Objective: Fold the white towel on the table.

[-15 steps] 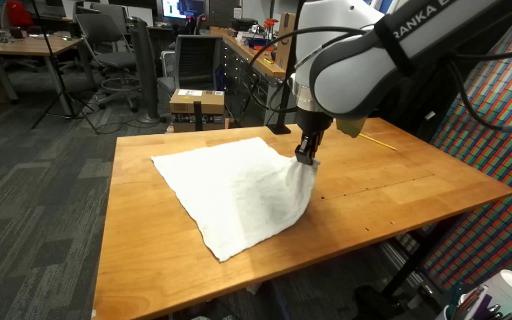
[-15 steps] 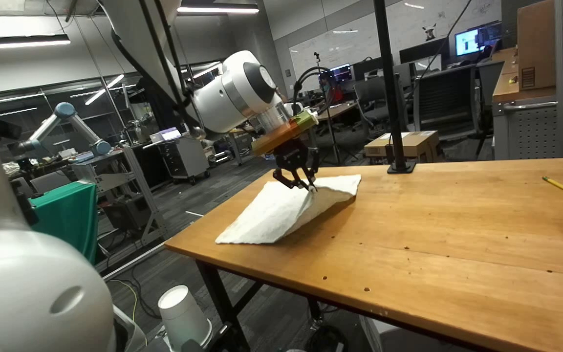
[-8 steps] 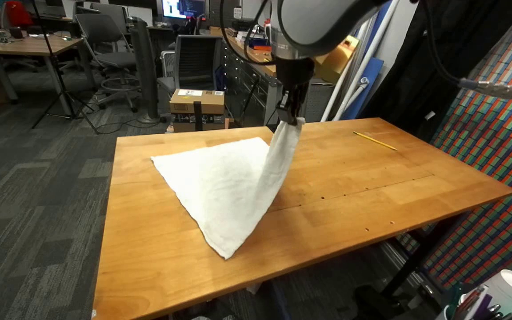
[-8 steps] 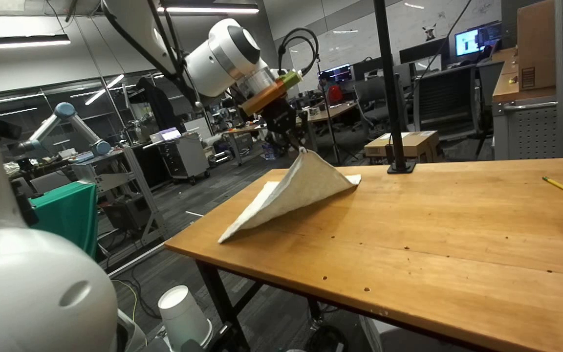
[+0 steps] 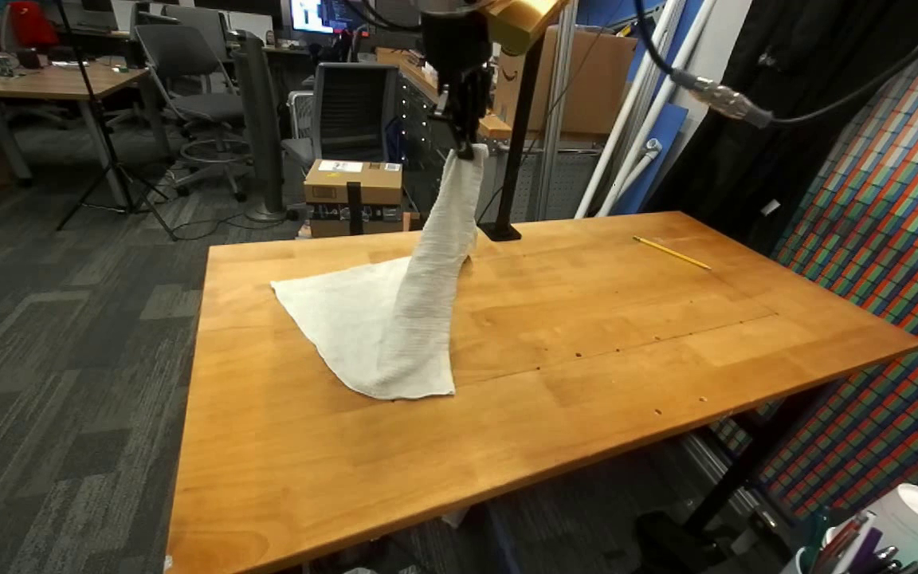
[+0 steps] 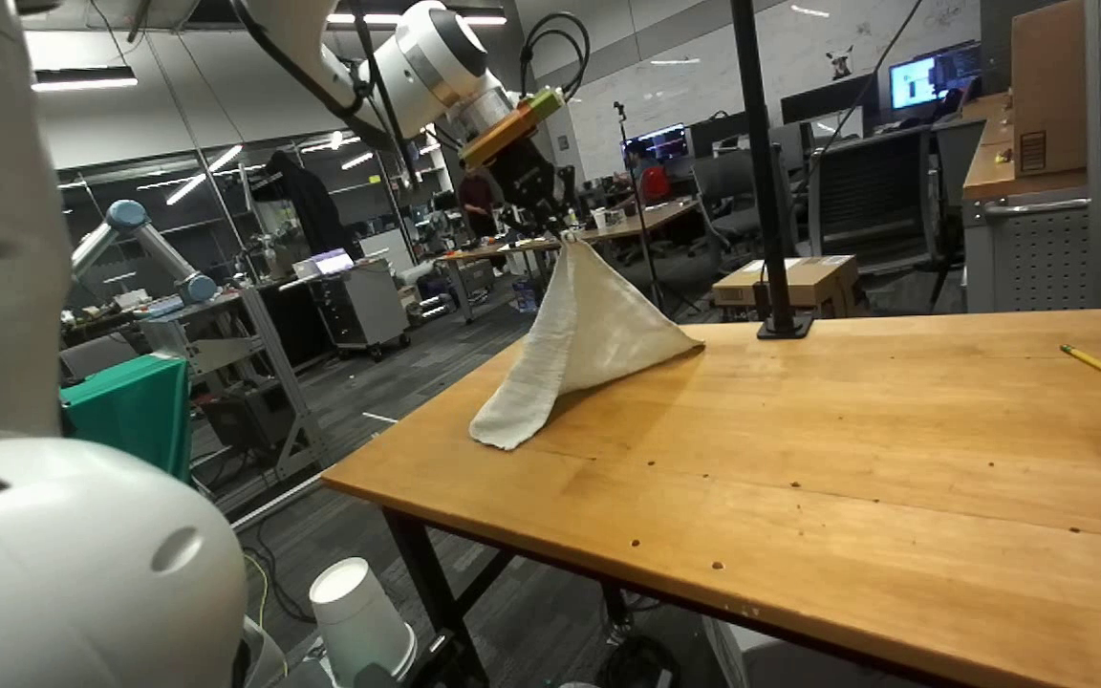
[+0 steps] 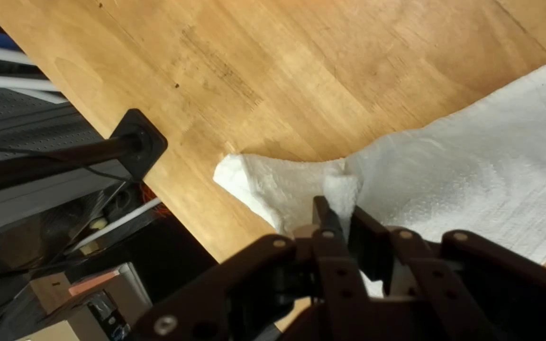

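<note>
Gripper [image 7: 340, 213] pinching a bunched peak of the white towel [image 5: 387, 327], which lies partly on the wooden table [image 5: 586, 406].
In an exterior view we see, left to right: the towel's flat corner; its finely ribbed drape sloping up to the fingers [image 7: 367, 227], nearly together with fabric between; a slim black post [image 5: 516, 143]; and a yellow pencil [image 5: 672, 253] on smooth planks.

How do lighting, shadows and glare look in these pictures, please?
In the wrist view, the slim black fingers look dark, with little detail; in an exterior view, the raised white cloth towel casts a soft shadow on the brown wooden table, and a long white ceiling light glares.
</note>
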{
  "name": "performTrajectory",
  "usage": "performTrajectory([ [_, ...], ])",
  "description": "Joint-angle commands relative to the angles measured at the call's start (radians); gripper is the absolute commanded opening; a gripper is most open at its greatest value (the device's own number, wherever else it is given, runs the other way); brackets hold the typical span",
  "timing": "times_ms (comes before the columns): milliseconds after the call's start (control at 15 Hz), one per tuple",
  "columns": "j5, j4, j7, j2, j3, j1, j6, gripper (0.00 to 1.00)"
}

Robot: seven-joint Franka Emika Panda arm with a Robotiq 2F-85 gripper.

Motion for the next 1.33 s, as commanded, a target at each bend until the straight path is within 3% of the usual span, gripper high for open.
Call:
performTrajectory([
  [0,-0.066,0.241,-0.019,0.185,0.013,0.081,-0.140,0.04],
  [400,-0.169,0.504,-0.101,0.409,-0.007,0.230,-0.306,0.04],
  [800,-0.259,0.735,-0.227,0.555,-0.016,0.309,-0.442,0.04],
  [1267,-0.225,0.958,-0.313,0.659,0.007,0.391,-0.506,0.04],
])
